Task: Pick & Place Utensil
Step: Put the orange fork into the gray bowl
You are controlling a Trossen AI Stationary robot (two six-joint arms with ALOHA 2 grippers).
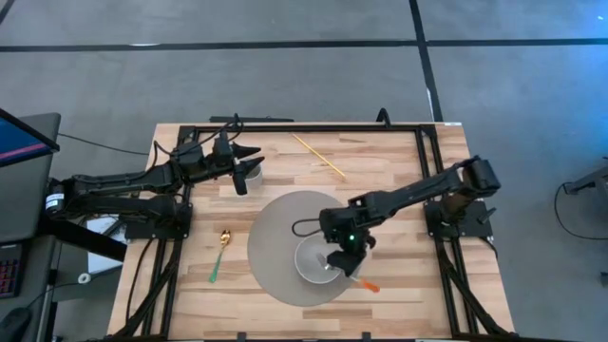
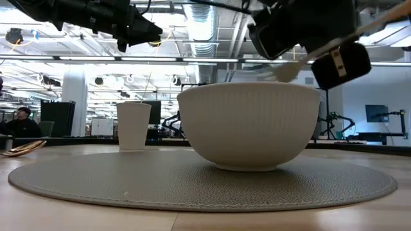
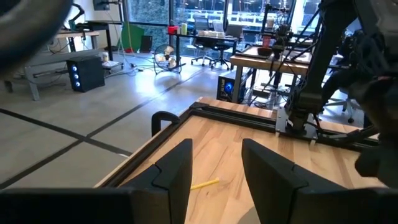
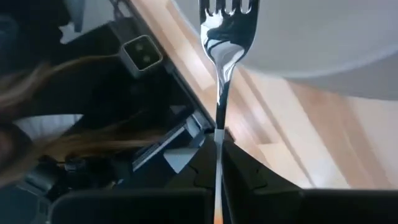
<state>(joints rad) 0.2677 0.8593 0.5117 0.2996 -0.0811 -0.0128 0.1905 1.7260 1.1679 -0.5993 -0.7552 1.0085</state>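
A fork with a silver head and an orange handle end [image 1: 370, 286] is in my right gripper [image 1: 344, 264], above a white bowl [image 1: 313, 261] that stands on a round grey mat [image 1: 275, 233]. The fork's tines [image 4: 227, 9] reach over the bowl's rim; its head also shows in the low view [image 2: 286, 72]. My left gripper [image 1: 245, 173] is open and empty above a white cup [image 1: 253, 175] at the far left. A spoon with a gold bowl and green handle [image 1: 220, 255] lies flat on the table, left of the mat. My right gripper pinches the fork's handle [image 4: 217, 155] between its two fingers, below the neck; the orange end sticks out on one side of the fingers. The fingers lie across the fork, and the head sticks out on the other side. The fork is lifted clear, tilted, head low over the bowl.
A yellow chopstick [image 1: 318, 155] lies on the wood at the far side, also seen past my left fingers [image 3: 204, 184]. A black frame [image 1: 285, 127] runs around the tabletop. Bare wood lies between the mat and the spoon.
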